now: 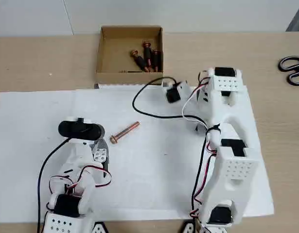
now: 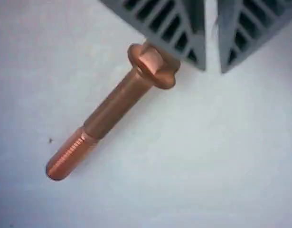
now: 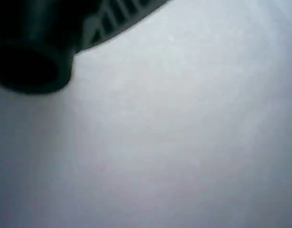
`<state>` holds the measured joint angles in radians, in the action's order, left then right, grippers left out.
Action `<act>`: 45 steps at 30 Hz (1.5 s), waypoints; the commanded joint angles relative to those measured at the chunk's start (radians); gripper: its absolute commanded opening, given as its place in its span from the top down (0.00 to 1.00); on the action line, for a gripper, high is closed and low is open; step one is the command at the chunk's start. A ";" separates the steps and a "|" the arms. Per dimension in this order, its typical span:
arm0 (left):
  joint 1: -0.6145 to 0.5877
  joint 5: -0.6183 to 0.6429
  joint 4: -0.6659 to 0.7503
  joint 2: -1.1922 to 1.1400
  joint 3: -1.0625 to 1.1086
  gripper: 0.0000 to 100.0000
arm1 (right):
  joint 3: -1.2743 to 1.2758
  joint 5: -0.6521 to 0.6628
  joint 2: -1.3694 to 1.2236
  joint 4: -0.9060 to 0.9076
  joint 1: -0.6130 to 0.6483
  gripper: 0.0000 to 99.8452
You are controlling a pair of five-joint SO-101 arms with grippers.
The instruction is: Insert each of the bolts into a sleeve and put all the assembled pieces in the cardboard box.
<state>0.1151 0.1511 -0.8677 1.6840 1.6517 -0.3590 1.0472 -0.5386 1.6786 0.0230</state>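
Observation:
A copper bolt point(image 1: 125, 132) lies alone on the white paper point(image 1: 154, 165), head toward my left arm. In the left wrist view the bolt point(image 2: 108, 116) is bare, with its hex head against one grey fingertip point(image 2: 191, 52). My left gripper point(image 2: 211, 69) is shut, with a thin slit between the fingers and nothing in it; from above, the left gripper point(image 1: 104, 144) sits just beside the bolt head. My right gripper point(image 1: 172, 93) hangs near the cardboard box point(image 1: 106, 53). Close over the paper it holds a black sleeve point(image 3: 29, 61) against a grey finger point(image 3: 112, 21).
Several assembled bolts in black sleeves point(image 1: 147, 57) lie in the box's right half. Black scissors point(image 1: 292, 69) rest at the table's far right edge. A black cable point(image 1: 149, 114) loops across the paper between the arms.

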 commanded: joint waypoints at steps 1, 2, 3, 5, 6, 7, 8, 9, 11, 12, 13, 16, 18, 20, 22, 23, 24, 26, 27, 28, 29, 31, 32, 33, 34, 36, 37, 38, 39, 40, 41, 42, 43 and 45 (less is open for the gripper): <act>-0.006 0.003 0.015 0.009 -0.005 0.99 | -0.071 -0.115 0.119 0.045 0.033 1.00; -0.006 0.003 0.015 0.009 -0.005 0.99 | -0.069 -0.153 0.148 0.048 0.044 1.00; -0.006 0.003 0.015 0.009 -0.005 0.99 | -0.069 -0.199 0.183 0.050 0.053 1.00; -0.006 0.003 0.015 0.009 -0.005 0.99 | -0.068 -0.305 0.262 0.053 0.065 1.00; -0.006 0.003 0.015 0.009 -0.005 0.99 | -0.063 -0.364 0.298 0.054 0.070 1.00; -0.006 0.003 0.015 0.009 -0.007 0.99 | -0.043 -0.423 0.335 0.054 0.073 1.00; -0.006 0.003 0.015 0.009 -0.007 0.99 | -0.014 -0.479 0.371 0.054 0.077 1.00; -0.006 0.003 0.015 0.009 -0.007 0.99 | 0.020 -0.526 0.407 0.054 0.079 1.00; -0.006 0.003 0.015 0.009 -0.007 0.99 | 0.107 -0.621 0.489 0.054 0.079 1.00; -0.006 0.003 0.015 0.009 -0.007 0.99 | 0.150 -0.671 0.541 0.054 0.076 1.00; -0.006 0.002 0.015 0.009 -0.007 0.99 | 0.193 -0.724 0.596 0.054 0.073 1.00; -0.006 0.002 0.015 0.009 -0.007 0.99 | 0.341 -0.865 0.769 0.047 0.041 1.00; -0.006 0.002 0.015 0.009 -0.007 0.99 | 0.433 -0.925 0.868 0.044 0.015 1.00; -0.006 0.002 0.021 0.009 -0.005 0.99 | 0.532 -0.974 0.938 0.044 -0.018 1.00; -0.006 0.003 0.023 0.009 -0.010 0.99 | 0.628 -1.028 0.989 0.031 -0.059 1.00; -0.006 0.003 0.023 0.009 -0.013 0.99 | 0.671 -1.057 1.013 0.018 -0.087 1.00; -0.008 0.003 0.023 0.009 -0.028 0.99 | 0.709 -1.088 1.035 -0.002 -0.119 1.00; -0.008 0.003 0.018 0.009 -0.074 0.99 | 0.770 -1.148 1.073 -0.035 -0.179 1.00; -0.008 0.003 0.017 0.006 -0.101 0.99 | 0.796 -1.180 1.087 -0.045 -0.209 1.00; -0.008 0.003 0.012 0.003 -0.133 0.99 | 0.822 -1.211 1.099 -0.056 -0.236 1.00; -0.008 0.003 -0.008 0.002 -0.163 0.99 | 0.845 -1.237 1.115 -0.062 -0.260 1.00; -0.008 0.003 -0.058 0.002 -0.225 0.99 | 0.875 -1.270 1.141 -0.062 -0.292 1.00; -0.008 0.002 -0.087 0.002 -0.249 0.99 | 0.879 -1.278 1.148 -0.061 -0.305 1.00; -0.008 -0.002 -0.118 0.002 -0.274 0.99 | 0.881 -1.280 1.155 -0.058 -0.315 1.00; -0.008 -0.002 -0.147 0.000 -0.300 0.99 | 0.882 -1.280 1.159 -0.056 -0.323 1.00; -0.008 0.002 -0.203 0.000 -0.351 0.99 | 0.882 -1.281 1.165 -0.056 -0.331 1.00; -0.008 0.002 -0.219 0.000 -0.371 0.99 | 0.882 -1.281 1.167 -0.056 -0.328 1.00; -0.008 0.003 -0.230 0.000 -0.383 0.99 | 0.882 -1.281 1.167 -0.056 -0.326 1.00; -0.008 0.003 -0.242 0.000 -0.392 0.99 | 0.882 -1.281 1.167 -0.056 -0.326 1.00; -0.008 0.003 -0.253 0.000 -0.400 0.99 | 0.882 -1.281 1.167 -0.056 -0.326 1.00; -0.008 0.003 -0.265 0.000 -0.409 0.99 | 0.882 -1.281 1.167 -0.054 -0.326 1.00; -0.008 0.003 -0.278 0.000 -0.418 0.99 | 0.882 -1.281 1.167 -0.054 -0.326 1.00; -0.008 0.003 -0.290 0.000 -0.427 0.99 | 0.882 -1.281 1.167 -0.053 -0.326 1.00; -0.008 0.003 -0.301 -0.020 -0.456 0.99 | 0.882 -1.281 1.168 -0.053 -0.329 1.00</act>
<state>0.1151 0.1511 -1.1546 1.6840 1.2589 0.5278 -0.2217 0.5984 1.6341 -0.2946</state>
